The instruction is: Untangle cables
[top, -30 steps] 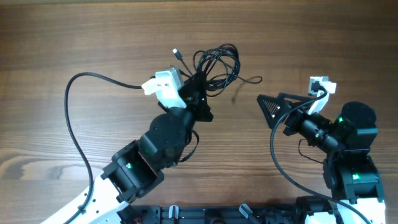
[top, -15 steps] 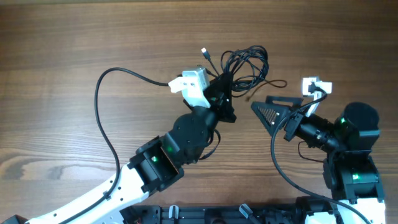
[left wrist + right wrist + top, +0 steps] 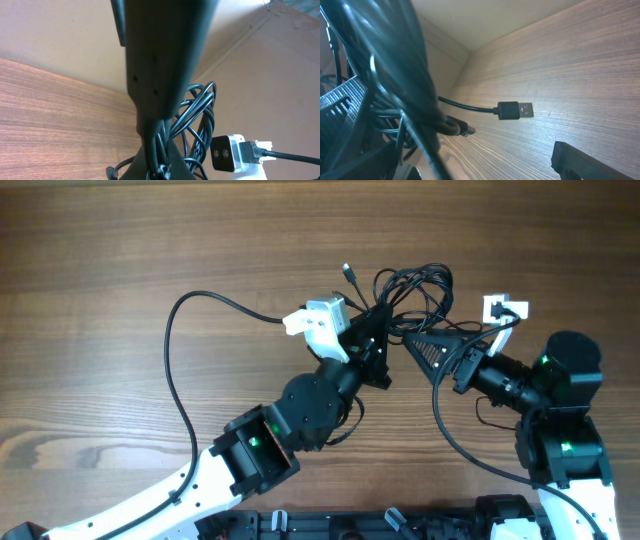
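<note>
Tangled cables (image 3: 415,283) in left gripper (image 3: 381,320), gaping right gripper (image 3: 420,348) alongside, USB plug (image 3: 515,110) nearby.

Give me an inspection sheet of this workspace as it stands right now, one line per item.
Surface: wooden table, brown grain.
Job's things: cables in one tangled bundle, a USB plug sticking out.
Clutter: nothing seen.
Grippers: left gripper shut on the bundle; right gripper open, close beside it.
Cables: thick arm leads loop over the table.
Surroundings: pale wall beyond the table edge.
</note>
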Controlling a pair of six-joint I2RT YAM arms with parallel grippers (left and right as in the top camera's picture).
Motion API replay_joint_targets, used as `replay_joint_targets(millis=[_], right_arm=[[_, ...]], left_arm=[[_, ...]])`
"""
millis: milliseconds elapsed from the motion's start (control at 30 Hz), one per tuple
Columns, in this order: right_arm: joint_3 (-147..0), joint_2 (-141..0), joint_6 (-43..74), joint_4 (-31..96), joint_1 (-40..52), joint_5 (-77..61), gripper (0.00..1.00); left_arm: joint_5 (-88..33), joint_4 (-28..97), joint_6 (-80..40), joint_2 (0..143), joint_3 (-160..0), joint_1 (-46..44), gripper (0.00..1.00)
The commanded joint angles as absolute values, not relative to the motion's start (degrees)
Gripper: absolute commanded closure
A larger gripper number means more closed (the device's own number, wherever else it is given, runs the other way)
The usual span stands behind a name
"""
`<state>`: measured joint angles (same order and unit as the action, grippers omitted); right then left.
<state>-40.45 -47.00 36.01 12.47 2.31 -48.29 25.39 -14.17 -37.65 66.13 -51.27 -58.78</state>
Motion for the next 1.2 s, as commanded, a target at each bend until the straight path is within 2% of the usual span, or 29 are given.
replay_joint_targets(millis=[0,267,467,800,1033,1167], right_arm=[[-40.9,-48.4,36.1,12.0,2.2,-44.2,0.0],[-40.9,-48.8,32.8,14.3,2.2,-35.6,0.0],[-40.9,-49.2,31.5,14.7,2.2,-34.2,0.0],[-40.9,-49.3,35.2,13.7,2.2,-14.3,0.0],[-40.9,-49.3,33.1,11.7,2.2,-23.4,0.0],[-40.9,-49.3,31.0,16.3,2.2,-35.5,0.0]], left_arm=[[23.8,-15.2,-37.8,66.5,-51.8,-59.0,0.96],[23.8,-18.0,-37.8,66.5,-51.8,-59.0,0.96],[23.7,-20.3,-37.8,66.5,-51.8,-59.0,0.96],[21.8,-19.8,-38.0,66.4,-51.8,-59.3,0.96],[26.9,-19.5,-38.0,66.4,-51.8,-60.0,0.96],[36.6,-19.5,-38.7,66.4,-51.8,-60.0,0.96]])
